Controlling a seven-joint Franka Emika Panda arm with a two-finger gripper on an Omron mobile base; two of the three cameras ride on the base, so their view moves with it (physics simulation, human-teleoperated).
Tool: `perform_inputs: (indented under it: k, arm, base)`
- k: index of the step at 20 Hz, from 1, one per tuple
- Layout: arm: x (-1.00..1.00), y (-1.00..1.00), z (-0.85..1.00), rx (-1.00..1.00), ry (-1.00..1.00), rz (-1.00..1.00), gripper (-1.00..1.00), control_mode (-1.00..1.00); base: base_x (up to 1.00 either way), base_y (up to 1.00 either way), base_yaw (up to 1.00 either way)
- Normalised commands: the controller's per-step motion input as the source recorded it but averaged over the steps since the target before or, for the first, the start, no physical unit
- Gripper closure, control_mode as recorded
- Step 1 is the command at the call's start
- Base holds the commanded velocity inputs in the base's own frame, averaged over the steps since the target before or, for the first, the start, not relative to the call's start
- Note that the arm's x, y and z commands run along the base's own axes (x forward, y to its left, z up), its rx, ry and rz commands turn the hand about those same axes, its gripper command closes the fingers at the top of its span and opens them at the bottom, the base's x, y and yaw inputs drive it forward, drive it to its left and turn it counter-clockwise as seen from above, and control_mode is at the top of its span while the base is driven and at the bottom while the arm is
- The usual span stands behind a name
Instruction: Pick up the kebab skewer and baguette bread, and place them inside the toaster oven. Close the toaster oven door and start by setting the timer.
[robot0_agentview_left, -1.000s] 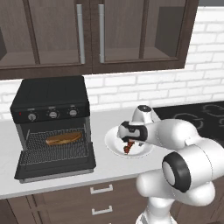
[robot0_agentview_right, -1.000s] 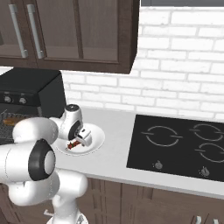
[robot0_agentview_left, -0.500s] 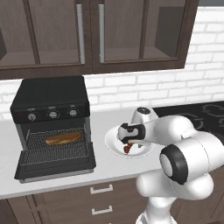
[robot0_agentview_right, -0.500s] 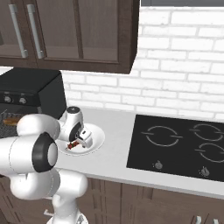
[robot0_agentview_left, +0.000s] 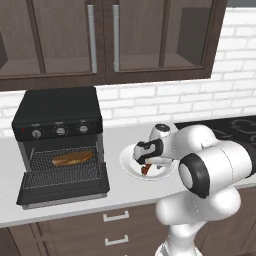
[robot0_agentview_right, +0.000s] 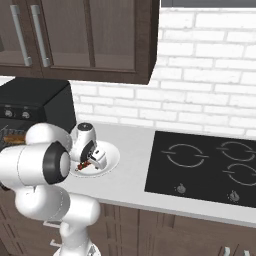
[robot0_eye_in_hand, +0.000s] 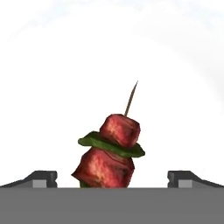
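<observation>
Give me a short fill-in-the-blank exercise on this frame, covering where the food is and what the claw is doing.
1. The baguette bread lies on the wire rack inside the ____.
2. The kebab skewer rests on a white ____.
3. The toaster oven door is ____.
4. The claw straddles the skewer with its jaws ____.

Missing words: toaster oven; plate; open; open

Toaster oven (robot0_agentview_left: 57, 120): black, boxy, three silver-ringed knobs across its front. Toaster oven door (robot0_agentview_left: 65, 187): dropped fully open, lying flat before the cavity. Baguette bread (robot0_agentview_left: 73, 158): orange-brown oval loaf, lying lengthwise on the oven's wire rack. Kebab skewer (robot0_eye_in_hand: 109, 153): red chunks with a green slice on a thin stick, lying just right of the oven.
</observation>
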Motion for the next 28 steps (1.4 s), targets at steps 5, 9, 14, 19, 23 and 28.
perform_inputs:
  k: [5,9,14,19,23,28]
  arm:
    - [0.00,0.00,-0.20,0.00,0.00,0.00,1.00,-1.00]
    - [0.00,0.00,-0.01,0.00,0.00,0.00,1.00,-1.00]
    - [0.00,0.00,0.00,0.00,0.00,0.00,1.00,-1.00]
    - [-0.07,0.00,0.22,0.00,-0.02,-0.08,1.00,-1.00]
    - [-0.22,0.05,0.81,0.00,-0.09,-0.17,1.00,-1.00]
    - [-0.30,0.18,0.99,0.00,-0.07,-0.17,1.00,-1.00]
  base:
    - [0.00,0.00,0.00]
    - [0.00,0.00,0.00]
    - [0.00,0.00,0.00]
    - [0.00,0.00,0.00]
    - [0.00,0.00,0.00]
    - [0.00,0.00,0.00]
